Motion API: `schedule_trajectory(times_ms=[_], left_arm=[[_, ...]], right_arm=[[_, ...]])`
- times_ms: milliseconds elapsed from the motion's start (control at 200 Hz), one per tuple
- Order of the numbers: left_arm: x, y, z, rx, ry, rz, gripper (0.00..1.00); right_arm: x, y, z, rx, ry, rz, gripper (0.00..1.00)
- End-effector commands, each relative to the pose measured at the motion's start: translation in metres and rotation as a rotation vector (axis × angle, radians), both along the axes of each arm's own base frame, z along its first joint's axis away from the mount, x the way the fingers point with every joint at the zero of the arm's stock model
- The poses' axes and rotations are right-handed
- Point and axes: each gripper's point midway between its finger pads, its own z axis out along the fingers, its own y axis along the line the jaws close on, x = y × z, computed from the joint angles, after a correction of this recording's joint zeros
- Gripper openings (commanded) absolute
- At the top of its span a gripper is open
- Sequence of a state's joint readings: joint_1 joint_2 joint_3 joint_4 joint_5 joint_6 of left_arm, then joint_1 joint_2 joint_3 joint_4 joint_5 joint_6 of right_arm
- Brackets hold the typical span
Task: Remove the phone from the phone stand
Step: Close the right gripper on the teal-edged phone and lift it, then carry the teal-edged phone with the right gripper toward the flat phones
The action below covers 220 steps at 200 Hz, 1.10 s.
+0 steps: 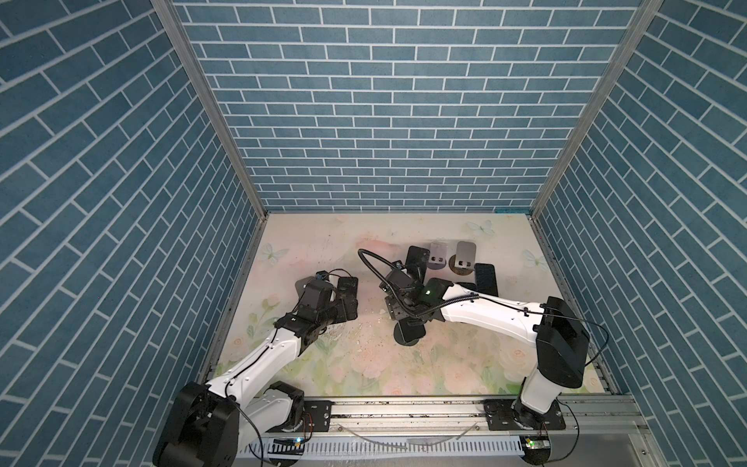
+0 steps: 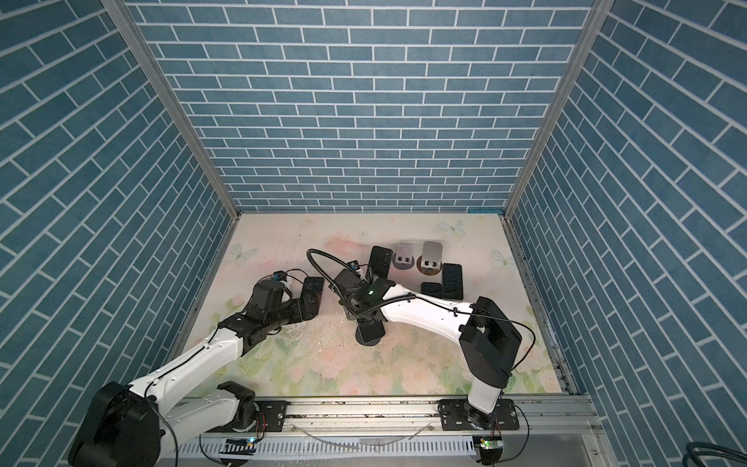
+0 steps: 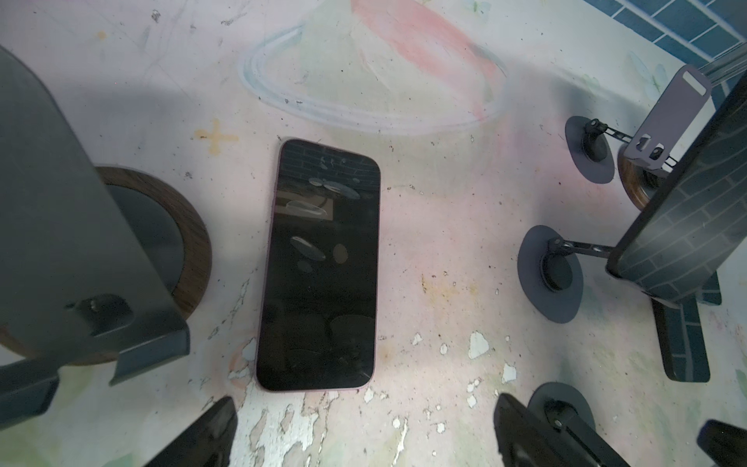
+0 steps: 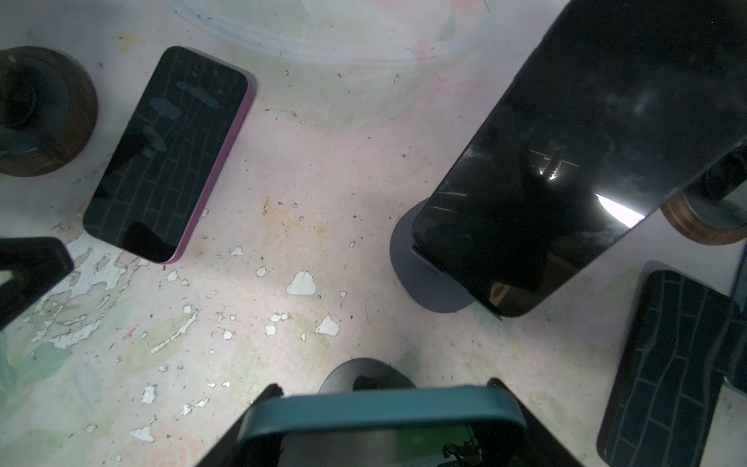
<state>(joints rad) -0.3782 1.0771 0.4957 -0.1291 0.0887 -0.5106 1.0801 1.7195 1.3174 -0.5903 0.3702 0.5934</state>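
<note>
**Finding.** The teal-cased phone (image 4: 380, 408) sits on the phone stand (image 4: 366, 370) and is not yet lifted. The right claw (image 4: 384, 390) stands narrowed directly over the phone stand. Its fingers (image 4: 539, 438) lie hard by both side edges of the case at its upper end, but we cannot tell whether the pads bear on it. The left claw (image 3: 364, 434) hangs wide and empty, well apart from the phone stand. It is above a pink-cased phone (image 3: 319, 267) that lies flat on the worktop (image 3: 444, 250).

**Risks, in our judgement.**
1. The hold reaches only the upper end of the case. A shallow or off-centre grip could let the smooth case slip or swing on the way up.
2. Nothing steadies the round base. If the cradle, which we cannot see, catches the lower edge, the phone stand may rise with the phone or topple.
3. A second phone (image 4: 545, 161) leans on its own support near the phone stand, and a sideways pull could knock it over.
4. A third phone (image 4: 667, 364) lies flat near the phone stand, which narrows the room for setting down.
</note>
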Motion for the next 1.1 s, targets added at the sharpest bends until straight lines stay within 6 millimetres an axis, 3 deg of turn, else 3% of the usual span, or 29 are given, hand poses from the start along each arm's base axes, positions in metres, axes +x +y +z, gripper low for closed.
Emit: schedule_trajectory(times_ms=[0,215,415,585,705,840,1095], left_arm=[[-0.002,0.002,-0.002,0.019,-0.008,-0.004,1.00],[-0.002,0.001,0.005,0.008,-0.031,-0.010,1.00],[-0.002,-0.002,0.017,-0.020,-0.074,-0.019,1.00],[-0.002,-0.006,0.029,-0.051,-0.110,-0.036,1.00],[-0.002,-0.008,0.034,-0.059,-0.121,-0.045,1.00],[-0.001,-0.006,0.033,-0.052,-0.115,-0.035,1.00],[-0.001,-0.003,0.027,-0.036,-0.089,-0.018,1.00]], right_arm=[[0.007,-0.002,0.051,0.064,-0.110,-0.004,0.58],[0.019,-0.032,0.081,0.080,-0.213,-0.061,0.58],[0.032,-0.075,0.079,0.098,-0.214,-0.164,0.58],[0.041,-0.112,0.054,0.094,-0.162,-0.264,0.57],[0.045,-0.128,0.029,0.076,-0.103,-0.312,0.57],[0.048,-0.132,0.003,0.073,-0.039,-0.338,0.58],[0.055,-0.120,-0.028,0.088,0.059,-0.333,0.58]])
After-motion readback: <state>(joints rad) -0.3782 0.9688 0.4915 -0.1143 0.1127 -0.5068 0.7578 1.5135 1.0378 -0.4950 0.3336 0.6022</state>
